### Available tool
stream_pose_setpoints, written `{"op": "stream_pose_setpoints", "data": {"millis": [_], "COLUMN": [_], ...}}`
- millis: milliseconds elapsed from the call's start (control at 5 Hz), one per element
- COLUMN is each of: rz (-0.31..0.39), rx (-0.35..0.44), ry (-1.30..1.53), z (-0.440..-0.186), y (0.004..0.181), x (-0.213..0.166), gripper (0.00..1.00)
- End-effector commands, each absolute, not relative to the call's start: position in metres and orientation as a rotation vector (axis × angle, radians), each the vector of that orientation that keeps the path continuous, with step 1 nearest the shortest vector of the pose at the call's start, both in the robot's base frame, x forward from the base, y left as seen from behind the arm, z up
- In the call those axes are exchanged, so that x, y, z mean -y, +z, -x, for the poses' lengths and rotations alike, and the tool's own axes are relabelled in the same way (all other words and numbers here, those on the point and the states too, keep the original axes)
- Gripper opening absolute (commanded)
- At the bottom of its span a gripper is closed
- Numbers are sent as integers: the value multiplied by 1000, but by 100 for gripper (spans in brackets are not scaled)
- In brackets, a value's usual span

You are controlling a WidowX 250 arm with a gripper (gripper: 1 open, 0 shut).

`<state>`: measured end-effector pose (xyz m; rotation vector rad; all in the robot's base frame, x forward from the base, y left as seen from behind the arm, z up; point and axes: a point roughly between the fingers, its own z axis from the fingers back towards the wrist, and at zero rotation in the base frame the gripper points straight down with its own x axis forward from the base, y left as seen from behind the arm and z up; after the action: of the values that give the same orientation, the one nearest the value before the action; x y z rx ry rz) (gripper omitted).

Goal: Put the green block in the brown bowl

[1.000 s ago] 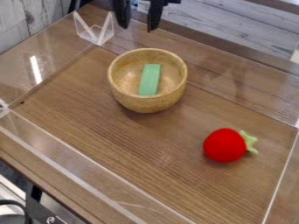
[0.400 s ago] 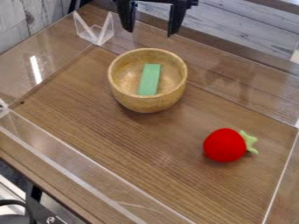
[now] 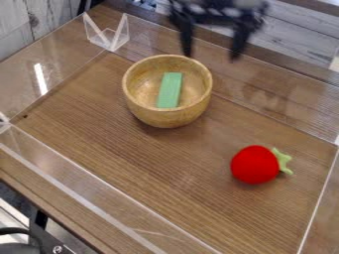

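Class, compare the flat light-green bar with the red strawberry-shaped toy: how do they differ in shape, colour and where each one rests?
Shape: the flat light-green rectangular bar is straight-edged and elongated; the red strawberry-shaped toy is rounded and bulbous.
Colour: the bar is plain green; the toy is red with green leaves.
Place: the bar lies inside the round light-brown wooden bowl; the toy sits on the wooden tabletop.
Neither is held.

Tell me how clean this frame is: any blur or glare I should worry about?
Camera view: the gripper at the top is smeared by motion blur, though its fingers read as spread apart and empty. The brown bowl, the green block lying in it and the strawberry toy are sharp. Pale reflections streak the clear plastic walls at left.
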<state>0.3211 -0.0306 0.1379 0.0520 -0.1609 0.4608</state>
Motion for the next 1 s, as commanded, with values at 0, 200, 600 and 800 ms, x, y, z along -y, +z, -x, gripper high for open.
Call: {"op": "stream_pose_setpoints", "data": {"millis": [0,200,600,800], "rz": [-16,8,58,78], "rx": [212,205,204,209], "ry": [485,454,343,255], "z": [-348,-343,-331,-338], "y": [138,129,146,147], "x": [59,46,28,23], "gripper": [100,100,100,100]}}
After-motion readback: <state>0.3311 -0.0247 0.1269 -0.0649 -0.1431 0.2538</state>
